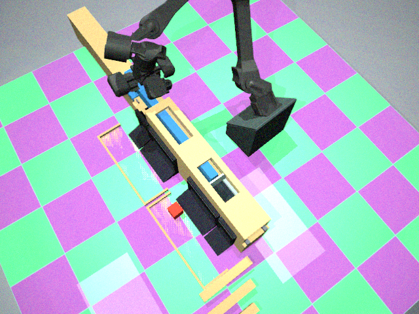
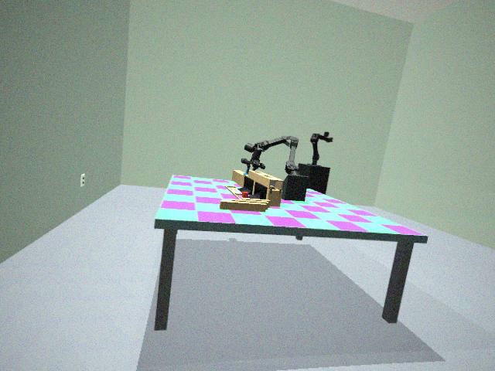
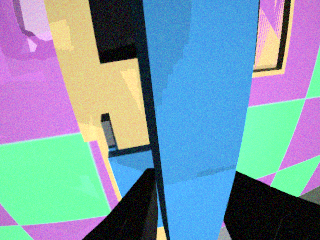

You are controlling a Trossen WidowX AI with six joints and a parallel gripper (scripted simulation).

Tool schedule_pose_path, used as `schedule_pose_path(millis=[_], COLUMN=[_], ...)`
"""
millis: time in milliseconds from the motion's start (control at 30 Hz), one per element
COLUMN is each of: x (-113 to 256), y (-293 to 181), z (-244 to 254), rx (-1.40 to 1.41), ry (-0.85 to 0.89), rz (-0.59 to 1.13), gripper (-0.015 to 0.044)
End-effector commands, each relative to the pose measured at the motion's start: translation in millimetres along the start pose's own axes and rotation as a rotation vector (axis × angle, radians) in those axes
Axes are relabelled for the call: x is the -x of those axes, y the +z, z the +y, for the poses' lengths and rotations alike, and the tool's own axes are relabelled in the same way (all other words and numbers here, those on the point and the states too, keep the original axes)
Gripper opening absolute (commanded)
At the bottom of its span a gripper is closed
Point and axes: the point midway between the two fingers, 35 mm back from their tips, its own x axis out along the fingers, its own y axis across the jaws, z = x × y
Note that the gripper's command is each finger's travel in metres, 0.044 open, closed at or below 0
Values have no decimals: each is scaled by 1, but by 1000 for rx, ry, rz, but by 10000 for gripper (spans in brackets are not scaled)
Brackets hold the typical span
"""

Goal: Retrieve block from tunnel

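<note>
Small red block (image 1: 175, 210) (image 2: 244, 194) is outside the covered tunnel (image 1: 194, 148) (image 2: 264, 176), on its left side. From above, it appears within the near one of two thin-rimmed frames (image 1: 174, 246), just beside the black panels (image 1: 196, 210). The far frame (image 1: 118, 165) is next to it, also left of the tunnel.

The tunnel has two windows in its roof. Through the far window, a long blue bar (image 1: 171, 126) shows; through the near window, I see a blue end piece (image 1: 207, 170), a pale crosspiece (image 1: 217, 178) and a dark inside.

At the far end, the gripper (image 1: 140, 88) (image 2: 247, 169) (image 3: 182, 174) points down, and its fingers pinch the upright blue handle (image 1: 146, 96) (image 3: 202, 100). Wooden rods (image 1: 226, 279) (image 2: 244, 205) lie on the tabletop (image 1: 342, 162) (image 2: 288, 219), near the tunnel's near end.
</note>
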Motion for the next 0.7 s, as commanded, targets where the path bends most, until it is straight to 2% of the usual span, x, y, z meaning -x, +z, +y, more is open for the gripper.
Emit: schedule_pose_path(millis=[0,267,300,667], x=[3,7,5,19], y=[33,58,16,11], z=[-1,2,2,-2], rx=[42,47,-28,-1], ry=[-21,-23,9,-4], rz=[-62,-60,41,4], gripper=[0,0,26,315])
